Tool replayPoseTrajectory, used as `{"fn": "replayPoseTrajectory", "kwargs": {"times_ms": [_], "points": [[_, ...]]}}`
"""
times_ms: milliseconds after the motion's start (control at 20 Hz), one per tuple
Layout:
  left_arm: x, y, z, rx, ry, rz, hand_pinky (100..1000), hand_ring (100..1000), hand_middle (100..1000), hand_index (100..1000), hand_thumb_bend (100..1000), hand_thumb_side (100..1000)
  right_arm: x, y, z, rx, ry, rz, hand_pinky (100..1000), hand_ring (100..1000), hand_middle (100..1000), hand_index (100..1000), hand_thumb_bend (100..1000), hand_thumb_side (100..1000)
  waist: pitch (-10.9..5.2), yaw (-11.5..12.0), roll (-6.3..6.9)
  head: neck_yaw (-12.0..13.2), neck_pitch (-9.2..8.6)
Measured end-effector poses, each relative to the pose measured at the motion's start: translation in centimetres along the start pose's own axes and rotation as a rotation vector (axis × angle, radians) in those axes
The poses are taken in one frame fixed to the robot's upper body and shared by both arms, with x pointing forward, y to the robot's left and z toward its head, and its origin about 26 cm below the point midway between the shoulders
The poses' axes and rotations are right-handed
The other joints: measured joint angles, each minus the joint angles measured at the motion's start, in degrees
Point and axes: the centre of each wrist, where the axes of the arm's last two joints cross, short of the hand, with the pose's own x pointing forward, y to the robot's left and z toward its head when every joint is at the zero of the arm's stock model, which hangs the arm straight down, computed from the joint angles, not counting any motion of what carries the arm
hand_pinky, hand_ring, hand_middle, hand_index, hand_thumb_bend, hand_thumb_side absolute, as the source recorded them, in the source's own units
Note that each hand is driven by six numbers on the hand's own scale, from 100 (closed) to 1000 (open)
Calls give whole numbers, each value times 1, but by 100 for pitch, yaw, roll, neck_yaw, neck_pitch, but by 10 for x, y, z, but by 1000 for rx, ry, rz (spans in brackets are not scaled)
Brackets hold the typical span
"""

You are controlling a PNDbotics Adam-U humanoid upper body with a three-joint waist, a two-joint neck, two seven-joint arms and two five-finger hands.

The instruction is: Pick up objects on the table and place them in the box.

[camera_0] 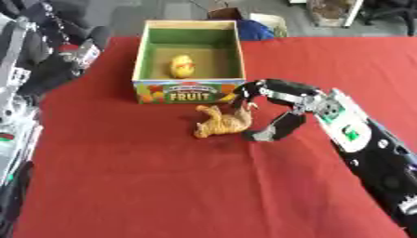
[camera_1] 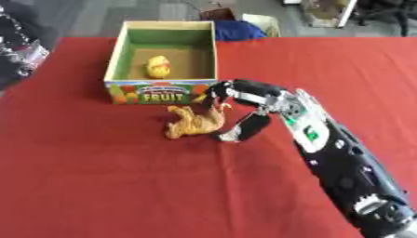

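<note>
An orange toy animal [camera_0: 221,122] lies on its side on the red table [camera_0: 163,186], just in front of the box. The wooden box [camera_0: 189,91], green inside with a FRUIT label on its front, stands at the back centre and holds a yellow toy [camera_0: 182,66]. My right hand [camera_0: 286,100] reaches in from the right and straddles the orange toy's right end. Its fingers [camera_0: 244,95] arch over the toy's back near the box front, and its thumb [camera_0: 269,130] reaches down to the table beside the toy. The hand is open. My left hand [camera_0: 75,56] shows as black and silver parts at the upper left edge.
Beyond the table's far edge are a blue object [camera_0: 257,30] and a pale carton [camera_0: 270,22] on the floor. Black and silver arm parts [camera_0: 16,107] run along the left edge. Bare red cloth fills the front and far right.
</note>
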Motion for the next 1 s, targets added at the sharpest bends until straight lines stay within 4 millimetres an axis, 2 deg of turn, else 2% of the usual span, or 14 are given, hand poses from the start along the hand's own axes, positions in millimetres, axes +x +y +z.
{"fn": "replayPoseTrajectory", "kwargs": {"times_ms": [300,450,700,850,950,1000], "points": [[1,0,-1,-2,-4,0,575,519,524,660,526,301,5,1,-8,-71,30,149,795,946,735,800,438,332,20,31,1,-52,-3],[1,0,-1,-3,-4,0,575,519,524,661,525,302,6,6,-11,-40,28,206,813,957,752,792,442,346,27,34,0,-69,-4],[1,0,-1,-5,-4,1,575,519,525,661,522,302,8,14,-17,42,13,273,823,948,753,725,438,349,34,43,5,-73,-4],[1,0,-1,-8,-6,1,575,519,525,661,521,302,9,16,-20,66,10,302,817,935,740,683,428,321,37,59,30,-78,-5],[2,-1,-2,-9,-8,1,575,520,526,661,520,303,9,18,-21,65,12,316,805,915,715,626,392,243,37,63,33,-80,-6],[2,-1,-2,-10,-8,1,575,520,526,662,518,303,9,18,-22,58,13,323,797,903,695,569,347,171,37,63,33,-82,-6]]}}
